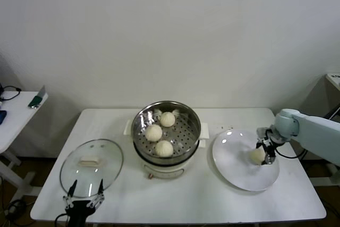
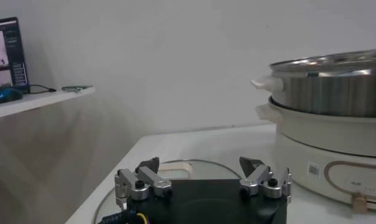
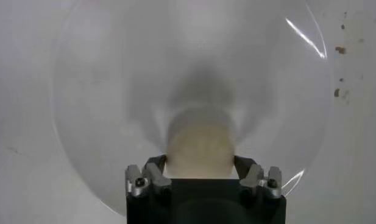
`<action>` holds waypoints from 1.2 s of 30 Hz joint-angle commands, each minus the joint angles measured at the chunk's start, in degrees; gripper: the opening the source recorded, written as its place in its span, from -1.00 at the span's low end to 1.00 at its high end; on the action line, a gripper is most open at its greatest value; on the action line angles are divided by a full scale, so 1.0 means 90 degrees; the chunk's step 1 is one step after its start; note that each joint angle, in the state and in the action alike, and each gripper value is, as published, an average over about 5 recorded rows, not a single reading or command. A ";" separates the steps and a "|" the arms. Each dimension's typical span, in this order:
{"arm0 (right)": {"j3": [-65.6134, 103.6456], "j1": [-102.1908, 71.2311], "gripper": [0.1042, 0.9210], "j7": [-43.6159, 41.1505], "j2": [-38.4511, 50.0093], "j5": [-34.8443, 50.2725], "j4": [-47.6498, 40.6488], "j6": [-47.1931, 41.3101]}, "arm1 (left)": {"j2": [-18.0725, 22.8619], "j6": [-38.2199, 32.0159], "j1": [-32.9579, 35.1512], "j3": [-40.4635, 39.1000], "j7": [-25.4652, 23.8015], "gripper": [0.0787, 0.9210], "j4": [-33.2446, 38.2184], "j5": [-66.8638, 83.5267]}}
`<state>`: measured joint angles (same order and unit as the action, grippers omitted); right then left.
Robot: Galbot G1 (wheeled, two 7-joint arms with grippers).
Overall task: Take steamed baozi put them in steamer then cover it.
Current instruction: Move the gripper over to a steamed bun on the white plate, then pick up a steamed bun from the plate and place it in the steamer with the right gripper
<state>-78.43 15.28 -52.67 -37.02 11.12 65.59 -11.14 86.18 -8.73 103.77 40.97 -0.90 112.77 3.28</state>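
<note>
The steamer (image 1: 192,119) stands mid-table, uncovered, with three baozi (image 1: 154,132) on its perforated tray. The fourth baozi (image 1: 258,156) lies on the flat white plate (image 1: 234,160) to the right. My right gripper (image 1: 262,154) is down on the plate with its fingers on both sides of this baozi (image 3: 200,140); the right wrist view shows the gripper (image 3: 200,163) around it over the plate (image 3: 108,91). My left gripper (image 1: 84,196) is open and empty at the front left edge, beside the glass lid (image 1: 91,164).
The lid with its cream handle (image 2: 175,167) lies flat just beyond my left gripper (image 2: 200,165), with the steamer (image 2: 334,91) to its right. A side table (image 1: 16,110) with small items stands off to the far left.
</note>
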 commanded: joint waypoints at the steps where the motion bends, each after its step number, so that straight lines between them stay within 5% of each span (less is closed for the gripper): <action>1: 0.0117 0.0040 0.40 -0.0046 0.0014 0.0005 -0.0004 0.0004 | -0.0015 -0.0002 0.0000 0.0000 0.0001 0.77 0.0004 -0.0003; 8: -0.0552 0.1259 0.31 -0.0194 0.0010 0.0432 0.0414 -0.0019 | -0.0009 0.0006 -0.0001 -0.0017 0.0001 0.77 0.0033 -0.0004; 16: -0.2147 0.4259 0.30 -0.0150 -0.0649 0.2452 0.1688 -0.0315 | -0.0076 0.0051 0.0014 -0.0017 -0.0007 0.77 0.0071 0.0010; 24: -0.1855 0.5361 0.30 0.0292 -0.1791 0.4046 0.2640 -0.0902 | -0.0093 0.0090 0.0030 -0.0068 -0.0022 0.77 0.0120 0.0025; 36: -0.1783 0.4205 0.30 0.0884 -0.3352 0.3976 0.2269 -0.1289 | -0.0091 0.0049 0.0108 -0.0018 -0.0015 0.77 0.0228 0.0020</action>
<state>-92.84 53.80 -47.86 -56.80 42.41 84.93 -20.28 85.31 -8.23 104.69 40.85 -1.05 114.65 3.51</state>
